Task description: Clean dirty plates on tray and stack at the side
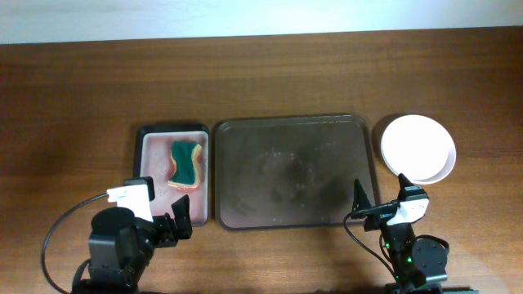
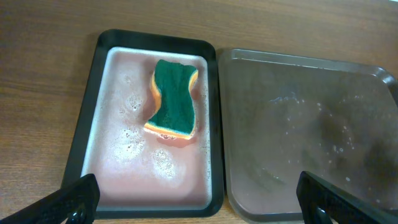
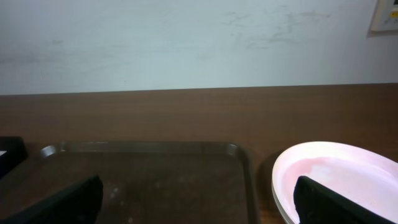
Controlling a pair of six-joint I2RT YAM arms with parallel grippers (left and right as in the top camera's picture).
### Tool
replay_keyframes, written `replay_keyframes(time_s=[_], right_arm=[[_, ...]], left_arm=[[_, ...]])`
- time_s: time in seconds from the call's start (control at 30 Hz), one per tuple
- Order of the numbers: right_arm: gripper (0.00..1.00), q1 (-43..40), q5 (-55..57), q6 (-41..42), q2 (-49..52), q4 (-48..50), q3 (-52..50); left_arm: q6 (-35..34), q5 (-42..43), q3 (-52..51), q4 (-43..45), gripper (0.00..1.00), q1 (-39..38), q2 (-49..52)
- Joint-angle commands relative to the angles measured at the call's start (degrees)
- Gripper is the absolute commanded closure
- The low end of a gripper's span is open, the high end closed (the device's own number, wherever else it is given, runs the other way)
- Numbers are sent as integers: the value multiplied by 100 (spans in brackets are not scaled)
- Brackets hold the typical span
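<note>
The large dark brown tray (image 1: 245,214) lies at the table's middle with wet streaks and no plates on it; it also shows in the left wrist view (image 2: 373,74) and the right wrist view (image 3: 155,148). The plates (image 1: 418,147) sit stacked on the table to the tray's right, a whitish-pink one on top, also seen in the right wrist view (image 3: 336,171). No smears show on the top plate. My left gripper (image 2: 196,199) is open and empty near the front edge, by the small tray. My right gripper (image 3: 199,199) is open and empty at the front, near the tray's right corner.
A smaller black tray (image 1: 140,159) with a pinkish soapy inside lies left of the big tray and holds a green and yellow sponge (image 1: 185,163), also seen in the left wrist view (image 2: 174,96). A pale wall stands behind the table.
</note>
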Motion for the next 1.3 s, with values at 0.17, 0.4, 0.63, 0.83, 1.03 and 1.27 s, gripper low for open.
replay_keyframes(time_s=[0.17, 0.4, 0.63, 0.83, 1.03, 1.27], right_arm=[[1, -26, 31, -83, -46, -26, -28], [1, -26, 31, -83, -46, -26, -28], [1, -26, 31, -83, -46, -26, -28], [1, -26, 31, -83, -46, -26, -28], [1, -26, 31, -83, -46, -26, -28], [1, -26, 31, -83, -46, -26, -28]], left_arm=[[-52, -39, -22, 9, 1, 13, -22], [-52, -39, -22, 9, 1, 13, -22], [-48, -271, -31, -22, 1, 15, -46], [-48, -376, -1091, 855, 1, 319, -933], [-2, -146, -2957, 3176, 1, 439, -2155], [1191, -11, -3947, 5167, 1, 439, -2962]])
